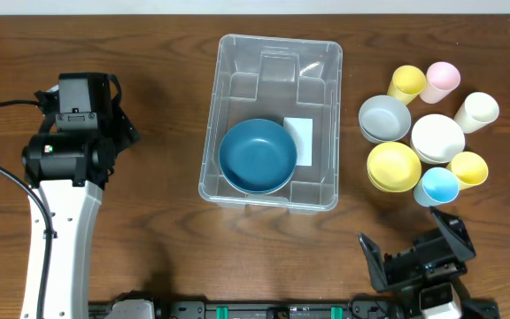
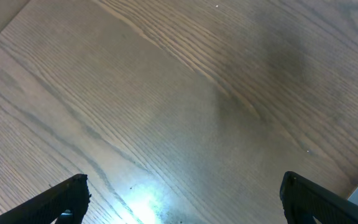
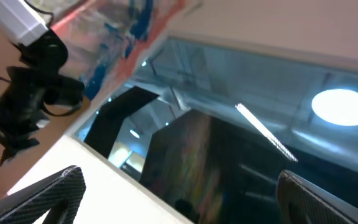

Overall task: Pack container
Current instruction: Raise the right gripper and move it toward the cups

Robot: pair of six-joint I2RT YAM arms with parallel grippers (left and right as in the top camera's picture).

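Here, a blue bowl (image 1: 258, 157) lies in the container (image 1: 274, 84); left jaws and right jaws both gape empty.

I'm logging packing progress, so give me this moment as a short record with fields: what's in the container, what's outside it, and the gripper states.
container: clear bin at table centre, white label at its base
inside: one blue bowl
outside, right of bin: grey bowl, white bowl, yellow bowl, yellow cup, pink cup, cream cup, second yellow cup, light blue cup
left gripper: open, over bare wood
right gripper: open, holding nothing, at the near edge by the cups
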